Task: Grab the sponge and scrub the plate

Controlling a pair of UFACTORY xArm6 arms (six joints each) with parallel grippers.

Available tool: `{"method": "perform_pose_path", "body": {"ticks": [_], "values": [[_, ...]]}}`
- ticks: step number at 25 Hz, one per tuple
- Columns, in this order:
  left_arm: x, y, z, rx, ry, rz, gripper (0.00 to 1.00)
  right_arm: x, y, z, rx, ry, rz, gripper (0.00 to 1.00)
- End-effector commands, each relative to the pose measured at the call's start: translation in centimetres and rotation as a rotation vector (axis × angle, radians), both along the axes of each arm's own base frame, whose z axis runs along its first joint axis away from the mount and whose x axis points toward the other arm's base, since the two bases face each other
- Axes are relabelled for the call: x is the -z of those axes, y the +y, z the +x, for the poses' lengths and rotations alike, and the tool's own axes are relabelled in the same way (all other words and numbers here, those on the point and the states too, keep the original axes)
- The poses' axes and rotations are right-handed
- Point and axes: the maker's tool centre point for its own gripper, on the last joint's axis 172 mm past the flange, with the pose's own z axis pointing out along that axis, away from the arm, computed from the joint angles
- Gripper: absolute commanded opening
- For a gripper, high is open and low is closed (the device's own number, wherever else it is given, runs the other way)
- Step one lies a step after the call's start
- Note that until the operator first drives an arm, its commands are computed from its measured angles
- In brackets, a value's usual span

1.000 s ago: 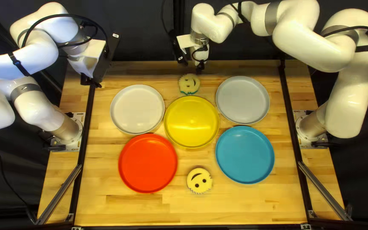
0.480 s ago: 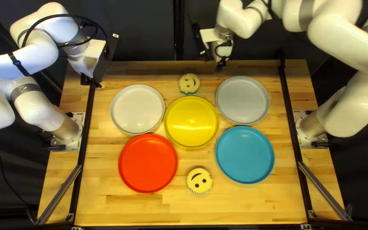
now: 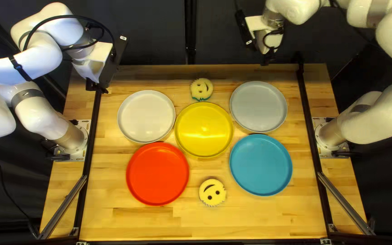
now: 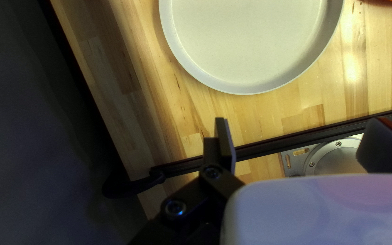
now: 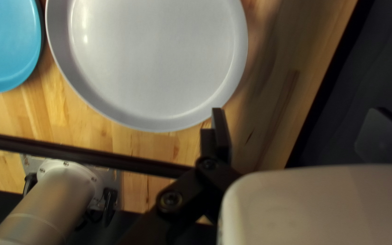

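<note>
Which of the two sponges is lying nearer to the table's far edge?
The sponge just beyond the yellow plate, with green showing along its edge; the other sponge lies on that plate's near side.

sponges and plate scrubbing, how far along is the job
No scrubbing shows as done: the near sponge and far sponge lie on the tabletop, either side of the yellow plate. In hand: nothing; the left gripper and right gripper are open. Left to do, it seems: pick up a sponge, scrub; which plate, I can't tell.

4 plates point(image 3: 261, 164) surround 1 plate point(image 3: 204, 129); 1 sponge point(image 3: 201, 89) behind it, 1 sponge point(image 3: 212, 192) before.
</note>
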Motion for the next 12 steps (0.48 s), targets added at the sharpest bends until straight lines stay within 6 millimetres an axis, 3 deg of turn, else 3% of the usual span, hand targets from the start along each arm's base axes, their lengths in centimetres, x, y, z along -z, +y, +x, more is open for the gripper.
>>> {"method": "perform_pose_path", "body": {"ticks": [1, 12], "values": [[0.00, 0.00, 0.00, 0.000, 0.000, 0.000, 1.00, -1.15, 2.02, -1.79, 0.009, 0.003, 0.000, 1.00], [0.00, 0.00, 0.00, 0.000, 0.000, 0.000, 1.00, -1.25, 2.29, -1.91, 0.010, 0.001, -0.002, 1.00]]}}
